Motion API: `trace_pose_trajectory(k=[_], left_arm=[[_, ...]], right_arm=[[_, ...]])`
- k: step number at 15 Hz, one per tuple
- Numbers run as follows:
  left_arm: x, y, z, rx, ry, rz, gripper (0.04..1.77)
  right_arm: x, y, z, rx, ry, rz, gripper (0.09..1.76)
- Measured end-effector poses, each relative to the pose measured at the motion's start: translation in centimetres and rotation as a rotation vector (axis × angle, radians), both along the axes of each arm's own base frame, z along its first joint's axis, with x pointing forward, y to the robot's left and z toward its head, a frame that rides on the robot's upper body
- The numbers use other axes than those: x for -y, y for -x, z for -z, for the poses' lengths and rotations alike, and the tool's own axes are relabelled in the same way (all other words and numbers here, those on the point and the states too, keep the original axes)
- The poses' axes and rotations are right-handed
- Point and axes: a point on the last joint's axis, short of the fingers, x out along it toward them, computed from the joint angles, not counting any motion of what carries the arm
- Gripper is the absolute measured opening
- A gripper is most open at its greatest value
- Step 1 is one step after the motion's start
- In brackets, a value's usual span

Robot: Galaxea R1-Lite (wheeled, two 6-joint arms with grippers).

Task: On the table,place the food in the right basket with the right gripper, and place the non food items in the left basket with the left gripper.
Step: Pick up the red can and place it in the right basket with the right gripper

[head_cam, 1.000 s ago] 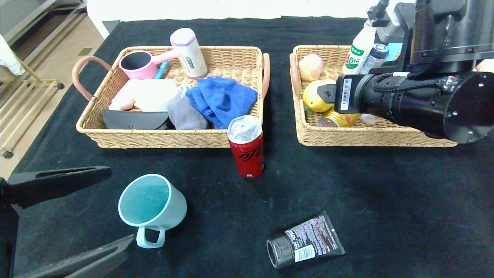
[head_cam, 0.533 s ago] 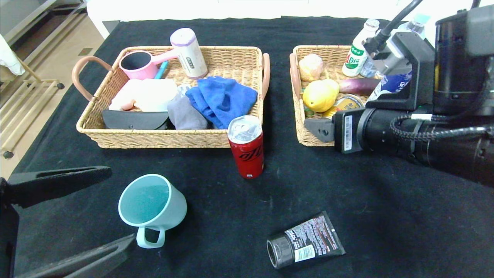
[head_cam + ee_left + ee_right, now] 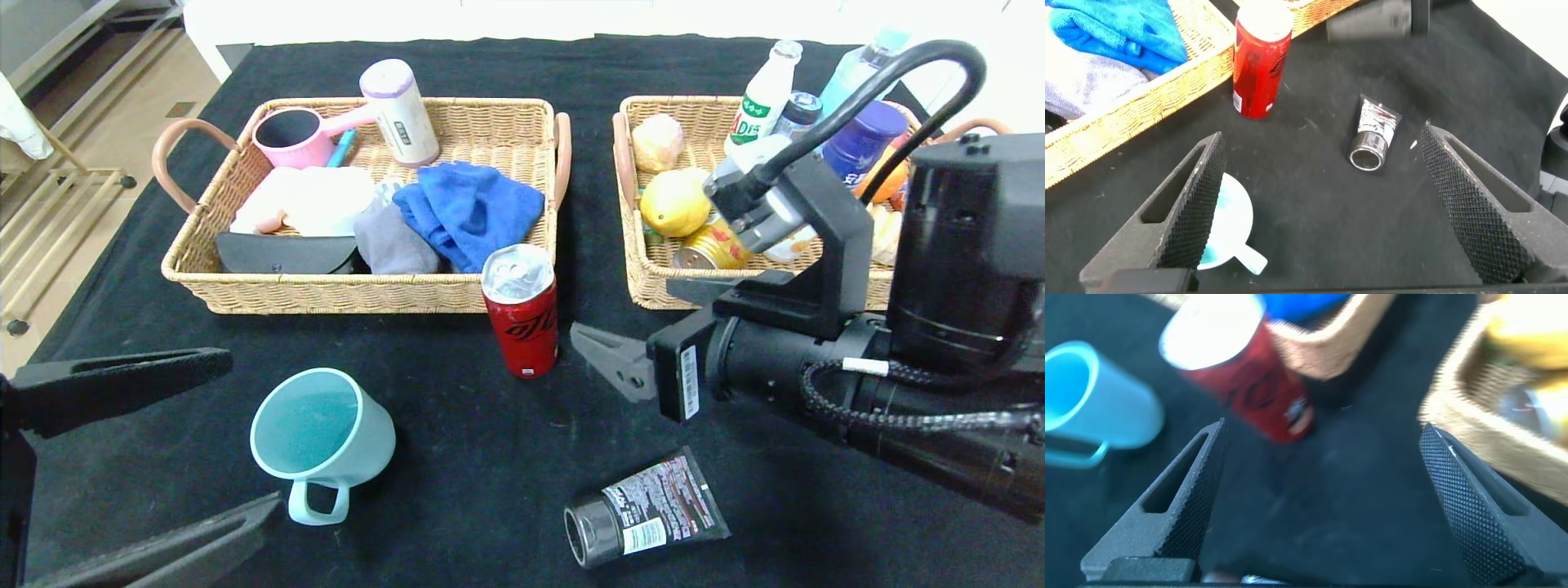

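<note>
Worktop (image 3: 816,490): black cloth cover, matte, lint-specked. Floor (image 3: 106,122): beige tile, visible beyond worktop's left edge. Metal rack (image 3: 49,220): pale rails, on floor at left. Far wall (image 3: 490,16): white, brightly lit.

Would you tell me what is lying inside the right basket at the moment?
In the right basket: a yellow lemon, a gold can, a pale bun, bottles and an orange. The right arm covers its near right part.
</note>
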Motion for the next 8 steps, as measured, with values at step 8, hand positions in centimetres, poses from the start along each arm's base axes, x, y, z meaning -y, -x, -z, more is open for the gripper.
trace_pose_trajectory(k=[8], left_arm=[[-0.1, 0.1, -0.1, 0.009, 0.001, -0.001, 1.72]], right_arm=[[-3.9, 0.2, 2.7, 0.018, 0.058, -0.105, 1.7]])
